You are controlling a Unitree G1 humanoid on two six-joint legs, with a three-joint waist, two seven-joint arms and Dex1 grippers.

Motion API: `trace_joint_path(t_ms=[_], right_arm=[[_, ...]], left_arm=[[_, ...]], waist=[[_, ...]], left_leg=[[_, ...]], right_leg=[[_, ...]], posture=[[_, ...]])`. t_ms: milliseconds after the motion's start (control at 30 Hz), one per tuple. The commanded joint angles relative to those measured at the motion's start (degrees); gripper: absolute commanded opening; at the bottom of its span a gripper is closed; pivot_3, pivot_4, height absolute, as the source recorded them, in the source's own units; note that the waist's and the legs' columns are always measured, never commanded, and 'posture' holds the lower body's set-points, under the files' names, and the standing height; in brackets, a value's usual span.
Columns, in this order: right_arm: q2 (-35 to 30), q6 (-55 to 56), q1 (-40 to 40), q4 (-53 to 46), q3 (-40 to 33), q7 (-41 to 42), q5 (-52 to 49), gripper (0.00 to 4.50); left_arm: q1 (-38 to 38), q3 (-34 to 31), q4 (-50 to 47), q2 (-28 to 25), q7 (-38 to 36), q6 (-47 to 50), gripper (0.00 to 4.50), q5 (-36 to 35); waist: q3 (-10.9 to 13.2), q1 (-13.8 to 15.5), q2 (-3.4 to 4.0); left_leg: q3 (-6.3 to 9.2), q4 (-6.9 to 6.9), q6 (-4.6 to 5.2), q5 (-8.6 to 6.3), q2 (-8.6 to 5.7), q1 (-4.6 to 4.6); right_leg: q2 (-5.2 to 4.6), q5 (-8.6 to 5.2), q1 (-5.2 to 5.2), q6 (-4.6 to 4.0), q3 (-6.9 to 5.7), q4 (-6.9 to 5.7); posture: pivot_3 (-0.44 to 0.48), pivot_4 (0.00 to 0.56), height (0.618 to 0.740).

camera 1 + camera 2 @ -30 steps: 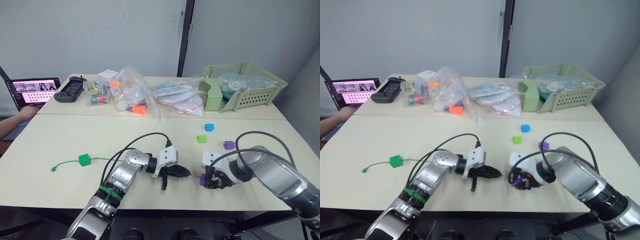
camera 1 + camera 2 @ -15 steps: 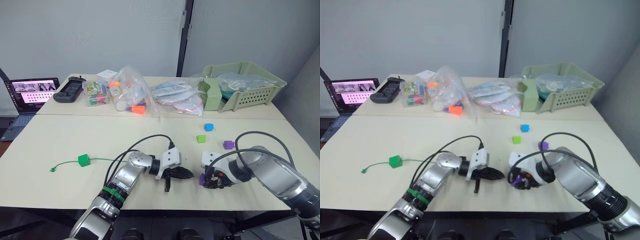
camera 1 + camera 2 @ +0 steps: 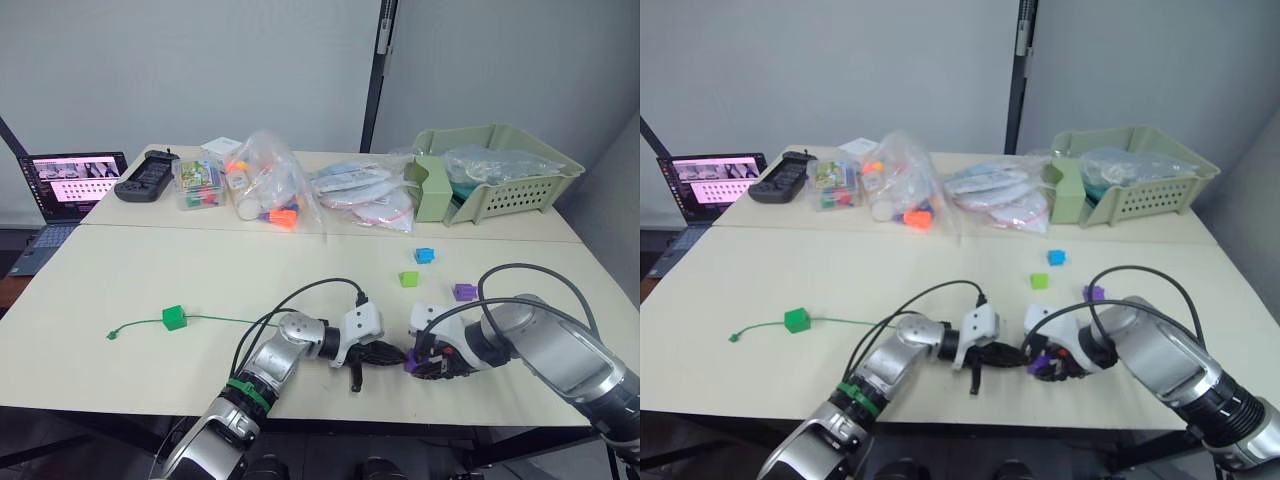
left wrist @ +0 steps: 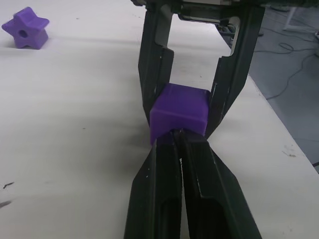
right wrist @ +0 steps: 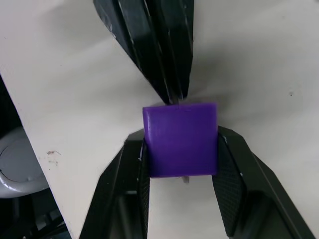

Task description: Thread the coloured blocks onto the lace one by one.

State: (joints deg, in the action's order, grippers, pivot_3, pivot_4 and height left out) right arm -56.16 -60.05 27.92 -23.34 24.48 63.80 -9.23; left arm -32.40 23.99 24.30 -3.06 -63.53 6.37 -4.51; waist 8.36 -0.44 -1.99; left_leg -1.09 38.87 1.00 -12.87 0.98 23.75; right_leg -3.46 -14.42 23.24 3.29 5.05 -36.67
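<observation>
My right gripper (image 5: 180, 144) is shut on a purple cube (image 5: 180, 139), held just above the table near its front edge. My left gripper (image 4: 177, 134) is shut, its tips touching the side of that purple cube (image 4: 178, 112). A thin pale tip of the lace shows at those tips, and a pale bit pokes out of the cube's far side. The green lace (image 3: 215, 319) trails left across the table through a dark green block (image 3: 173, 317) to a small knot. Lying loose behind my right gripper (image 3: 415, 360) are a blue block (image 3: 424, 255), a lime green block (image 3: 407, 279) and a purple star-shaped block (image 3: 464, 292).
At the back of the table stand clear bags of toys (image 3: 265, 185), a pale green basket (image 3: 500, 180), a black controller (image 3: 145, 175) and an open laptop (image 3: 75, 180). Black cables loop over both of my forearms.
My left gripper has moved right until its tips meet the purple cube in my right gripper. The right gripper has stayed put. A person's hand at the laptop has gone.
</observation>
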Motion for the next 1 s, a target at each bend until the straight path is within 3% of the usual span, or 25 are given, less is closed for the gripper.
trace_joint_path(t_ms=[33,367,567,1000], right_arm=[[0.5,-0.9,-0.7,-1.0,-0.1,-1.0,-1.1,1.17],[0.6,-0.4,-1.3,-0.2,-0.4,-1.9,-1.7,1.17],[1.0,0.1,-1.5,0.1,-0.2,-2.5,-1.9,1.17],[1.3,0.4,-2.4,0.1,-0.7,-3.5,-2.1,1.17]], left_arm=[[-0.4,0.6,-1.9,3.3,1.4,0.0,0.33,-1.0],[0.0,-0.8,-4.8,1.0,-0.2,1.9,3.62,-1.7],[-0.2,1.0,-5.9,-3.3,-2.7,0.5,3.65,0.3],[-1.2,0.5,-5.3,-7.5,-3.0,-0.1,3.65,0.1]], waist=[[0.0,0.0,0.00],[0.0,0.1,-0.01],[0.0,-0.5,-0.01],[0.0,-0.4,-0.02]], left_leg=[[0.01,0.00,0.00,0.00,0.00,0.01],[0.04,0.00,0.00,0.00,0.00,0.01],[0.06,-0.10,0.00,0.00,0.05,-0.03],[0.09,-0.10,0.00,0.00,0.05,-0.02]], right_leg=[[0.00,0.00,0.00,0.00,-0.01,0.01],[-0.01,0.00,-0.04,0.01,-0.04,0.05],[0.05,-0.01,0.00,-0.02,-0.05,0.04],[0.03,-0.02,-0.02,-0.04,-0.08,0.06]], posture=[[0.000,0.150,0.734],[0.000,0.150,0.734],[0.000,0.150,0.734],[0.000,0.150,0.734]])
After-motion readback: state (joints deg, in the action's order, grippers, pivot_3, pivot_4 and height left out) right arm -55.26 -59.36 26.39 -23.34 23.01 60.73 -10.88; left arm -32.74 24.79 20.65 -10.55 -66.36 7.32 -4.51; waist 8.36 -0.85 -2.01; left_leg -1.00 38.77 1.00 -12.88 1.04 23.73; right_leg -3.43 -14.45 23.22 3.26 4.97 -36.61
